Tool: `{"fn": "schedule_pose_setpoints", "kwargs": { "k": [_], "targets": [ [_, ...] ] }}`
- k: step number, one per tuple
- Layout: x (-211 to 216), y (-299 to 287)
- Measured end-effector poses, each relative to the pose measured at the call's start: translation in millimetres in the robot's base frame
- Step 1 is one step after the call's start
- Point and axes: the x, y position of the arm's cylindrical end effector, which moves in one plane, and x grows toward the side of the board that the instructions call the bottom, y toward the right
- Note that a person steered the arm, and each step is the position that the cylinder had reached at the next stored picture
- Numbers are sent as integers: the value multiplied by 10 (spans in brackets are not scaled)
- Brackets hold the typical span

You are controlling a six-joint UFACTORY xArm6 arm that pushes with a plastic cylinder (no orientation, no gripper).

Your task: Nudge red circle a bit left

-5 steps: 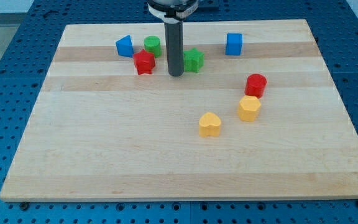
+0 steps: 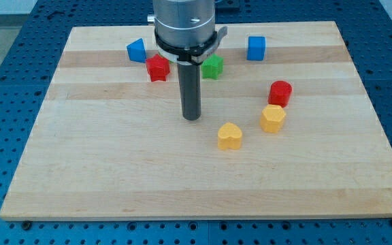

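The red circle (image 2: 280,92) is a short red cylinder at the right of the board's middle. A yellow hexagon block (image 2: 273,118) touches it just below. My tip (image 2: 192,116) stands on the board well to the left of the red circle, at about the height of the yellow hexagon. It touches no block. A yellow heart block (image 2: 230,136) lies below and to the right of my tip.
Near the view's top lie a blue block (image 2: 137,50), a red star-like block (image 2: 158,68), a green star-like block (image 2: 213,66) and a blue cube (image 2: 256,48). The arm's body hides the spot between them. The wooden board (image 2: 114,163) rests on a blue perforated table.
My tip has moved toward the view's bottom, from beside the green star block to the board's middle. The arm's body now covers the green cylinder near the top. No block has moved.
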Motion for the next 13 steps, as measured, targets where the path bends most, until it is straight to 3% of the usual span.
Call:
{"fn": "schedule_pose_setpoints", "kwargs": {
  "k": [3,6,7,9,12,13],
  "targets": [
    [2,188],
    [-10,795],
    [-45,711],
    [42,-399],
    [828,-251],
    [987,77]
  ]
}}
